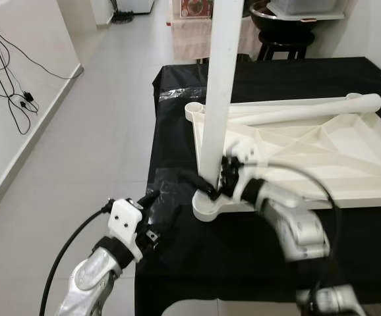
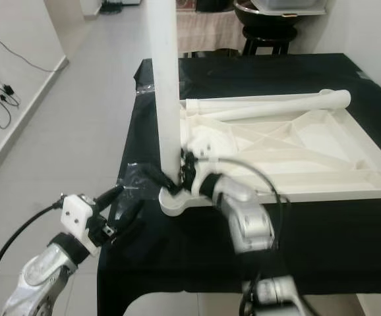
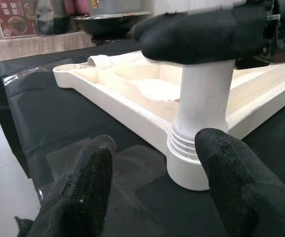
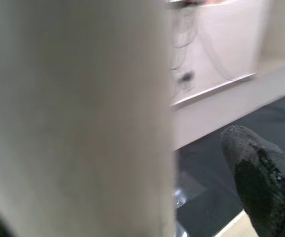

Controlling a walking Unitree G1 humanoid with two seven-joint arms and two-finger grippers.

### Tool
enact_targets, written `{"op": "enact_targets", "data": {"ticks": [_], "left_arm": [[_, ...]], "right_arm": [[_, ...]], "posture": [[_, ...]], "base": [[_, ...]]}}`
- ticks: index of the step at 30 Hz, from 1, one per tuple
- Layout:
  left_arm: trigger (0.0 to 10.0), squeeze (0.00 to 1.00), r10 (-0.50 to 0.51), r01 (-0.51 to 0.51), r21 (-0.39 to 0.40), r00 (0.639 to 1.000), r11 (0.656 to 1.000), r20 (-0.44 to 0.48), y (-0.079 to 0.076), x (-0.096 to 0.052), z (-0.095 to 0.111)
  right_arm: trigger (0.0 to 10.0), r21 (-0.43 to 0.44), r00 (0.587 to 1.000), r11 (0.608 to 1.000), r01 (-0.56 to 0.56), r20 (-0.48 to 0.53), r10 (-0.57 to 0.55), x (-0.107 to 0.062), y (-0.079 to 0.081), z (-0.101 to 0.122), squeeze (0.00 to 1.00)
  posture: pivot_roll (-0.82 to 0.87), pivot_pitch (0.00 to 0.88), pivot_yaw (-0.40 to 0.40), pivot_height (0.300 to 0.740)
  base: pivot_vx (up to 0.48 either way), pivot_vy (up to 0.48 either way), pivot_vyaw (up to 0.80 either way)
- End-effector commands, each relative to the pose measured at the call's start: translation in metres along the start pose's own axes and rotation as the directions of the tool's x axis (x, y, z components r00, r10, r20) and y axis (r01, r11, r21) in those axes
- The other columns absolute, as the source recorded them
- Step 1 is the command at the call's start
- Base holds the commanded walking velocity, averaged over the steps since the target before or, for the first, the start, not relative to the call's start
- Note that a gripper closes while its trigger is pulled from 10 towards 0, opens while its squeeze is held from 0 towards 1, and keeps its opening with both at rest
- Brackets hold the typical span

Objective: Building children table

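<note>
A white plastic tabletop (image 1: 349, 151) lies upside down on the black-covered table (image 1: 197, 263). One white leg (image 1: 218, 85) stands upright in the corner socket (image 3: 187, 168) nearest me. A second leg (image 1: 309, 108) lies along the tabletop's far edge. My right gripper (image 1: 215, 184) is open around the upright leg just above the socket, and one of its fingers (image 3: 201, 34) wraps across the leg. My left gripper (image 1: 161, 210) is open at the table's front left edge, apart from the leg and pointing at the socket.
The black cloth hangs over the table's left edge, with tiled floor (image 1: 91, 131) beyond. Cables (image 1: 12, 85) trail down the white wall at far left. A black stool (image 1: 286, 39) with a dark bowl stands behind the table.
</note>
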State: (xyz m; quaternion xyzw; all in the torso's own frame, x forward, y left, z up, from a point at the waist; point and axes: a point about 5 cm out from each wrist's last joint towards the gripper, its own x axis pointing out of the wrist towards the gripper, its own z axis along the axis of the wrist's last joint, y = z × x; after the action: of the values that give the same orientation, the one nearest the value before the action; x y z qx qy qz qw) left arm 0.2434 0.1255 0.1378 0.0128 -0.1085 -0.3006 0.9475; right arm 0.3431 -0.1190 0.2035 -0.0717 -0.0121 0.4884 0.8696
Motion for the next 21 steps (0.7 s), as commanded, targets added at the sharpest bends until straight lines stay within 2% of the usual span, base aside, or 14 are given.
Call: {"op": "enact_targets", "data": {"ticks": [1, 6, 8, 11, 12, 13, 14, 21], "left_arm": [[10.0, 0.0, -0.018, 0.018, 0.007, 1.0, 1.0, -0.018, -0.002, -0.003, 0.0], [10.0, 0.0, -0.022, 0.022, 0.007, 1.0, 1.0, -0.02, -0.004, -0.003, 0.0], [10.0, 0.0, -0.031, 0.031, 0.008, 0.999, 0.999, -0.022, -0.006, -0.004, 0.0], [10.0, 0.0, -0.046, 0.046, 0.009, 0.999, 0.999, -0.021, -0.01, -0.004, 0.001], [10.0, 0.0, -0.051, 0.052, 0.01, 0.998, 0.999, -0.021, -0.011, -0.004, 0.001], [10.0, 0.0, -0.051, 0.052, 0.01, 0.998, 0.999, -0.021, -0.011, -0.004, 0.001], [10.0, 0.0, -0.055, 0.055, 0.01, 0.998, 0.998, -0.02, -0.012, -0.004, 0.002], [10.0, 0.0, -0.066, 0.066, 0.005, 0.998, 0.998, -0.017, -0.015, -0.005, 0.002]], "right_arm": [[10.0, 0.014, 0.997, 0.998, -0.057, -0.055, 0.058, 0.0, -0.004, -0.01, 0.0], [10.0, 0.036, 0.993, 0.994, -0.098, -0.066, 0.101, 0.001, -0.009, -0.008, 0.0], [10.0, 0.061, 0.982, 0.988, -0.143, -0.117, 0.149, 0.004, -0.014, -0.015, 0.0], [10.0, 0.082, 0.978, 0.988, -0.129, -0.156, 0.141, 0.008, -0.019, -0.023, 0.0], [0.8, 0.091, 0.978, 0.988, -0.124, -0.156, 0.137, 0.008, -0.021, -0.024, 0.0], [0.8, 0.091, 0.978, 0.988, -0.124, -0.156, 0.137, 0.008, -0.021, -0.024, 0.0], [0.0, 0.105, 0.979, 0.987, -0.123, -0.148, 0.138, 0.007, -0.025, -0.023, 0.0], [0.0, 0.118, 0.978, 0.984, -0.136, -0.139, 0.152, -0.002, -0.034, -0.022, 0.0]], "posture": [[-0.05, 0.129, 0.02, 0.74], [-0.04, 0.131, 0.019, 0.74], [-0.03, 0.132, 0.01, 0.74], [-0.03, 0.135, 0.009, 0.74], [-0.02, 0.139, 0.003, 0.74], [-0.02, 0.139, 0.003, 0.74], [-0.02, 0.143, 0.0, 0.74], [-0.05, 0.152, -0.004, 0.74]], "base": [[0.0, 0.0, 0.0], [0.0, 0.0, 0.0], [0.0, 0.0, 0.0], [0.0, 0.0, 0.0], [0.0, 0.0, 0.0], [0.0, 0.0, 0.0], [0.0, 0.0, 0.0], [0.0, 0.0, 0.0]]}}
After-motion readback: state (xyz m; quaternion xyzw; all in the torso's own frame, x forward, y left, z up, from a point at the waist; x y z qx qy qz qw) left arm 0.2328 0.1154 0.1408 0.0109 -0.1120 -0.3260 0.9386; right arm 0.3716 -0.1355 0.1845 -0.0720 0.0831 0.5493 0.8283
